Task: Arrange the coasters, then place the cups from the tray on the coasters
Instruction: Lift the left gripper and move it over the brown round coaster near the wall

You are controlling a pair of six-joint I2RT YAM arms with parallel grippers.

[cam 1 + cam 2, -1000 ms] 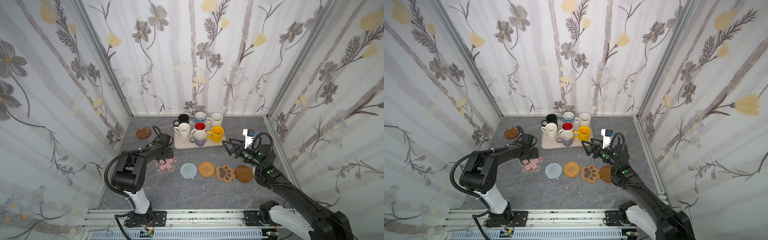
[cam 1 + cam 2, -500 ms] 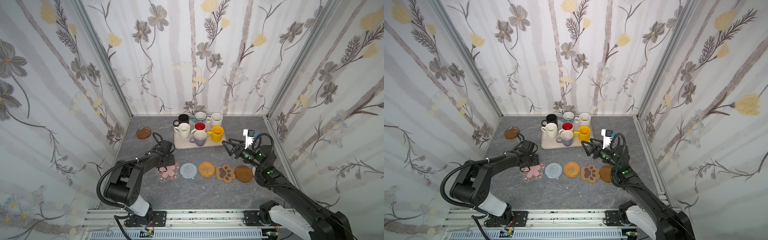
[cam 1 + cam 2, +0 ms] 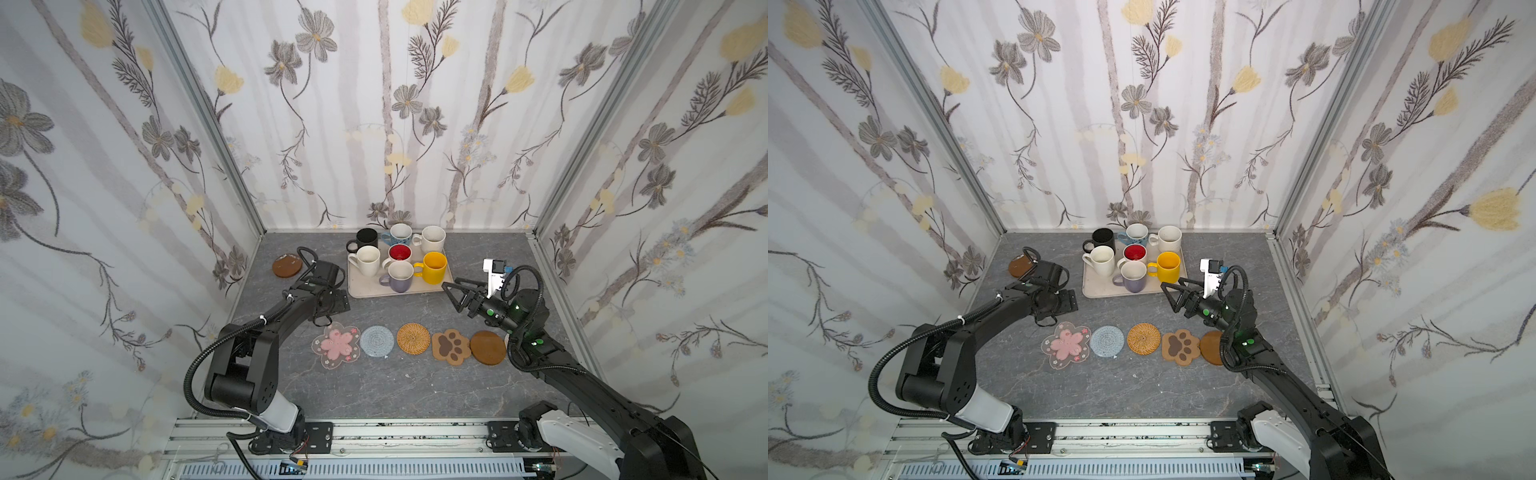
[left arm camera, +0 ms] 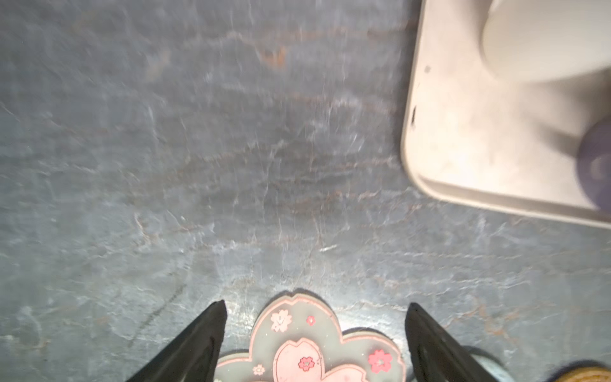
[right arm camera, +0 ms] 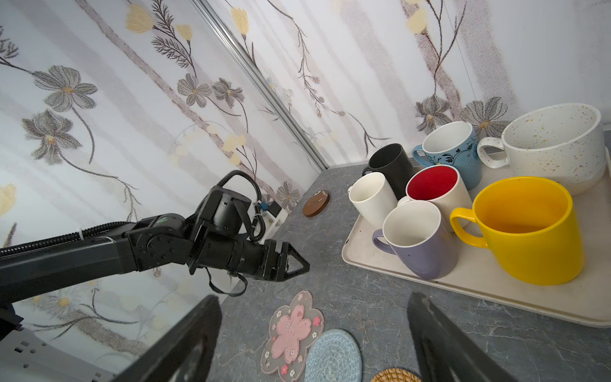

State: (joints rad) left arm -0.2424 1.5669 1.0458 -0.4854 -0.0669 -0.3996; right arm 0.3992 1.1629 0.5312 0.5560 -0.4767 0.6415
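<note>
slate table (image 3: 415,386) | tray (image 3: 365,289) | 5 coasters (image 3: 413,339) in row | 1 brown disc (image 3: 286,266) apart

We count seven cups on one tray (image 3: 365,289): one black cup (image 3: 367,237), one blue-and-white cup (image 3: 400,234), one speckled white cup (image 3: 433,239), one plain white cup (image 3: 368,259), one red-lined white cup (image 3: 400,252), one yellow cup (image 3: 434,266) and one lavender cup (image 3: 401,276). On the surface (image 3: 374,395) we count six coasters in view: two brown wooden ones, the far brown disc (image 3: 286,266) and the near brown disc (image 3: 488,348), plus one pink blossom coaster (image 3: 336,345), one grey-blue round coaster (image 3: 376,340), one rattan coaster (image 3: 413,338) and one paw coaster (image 3: 451,345).
</note>
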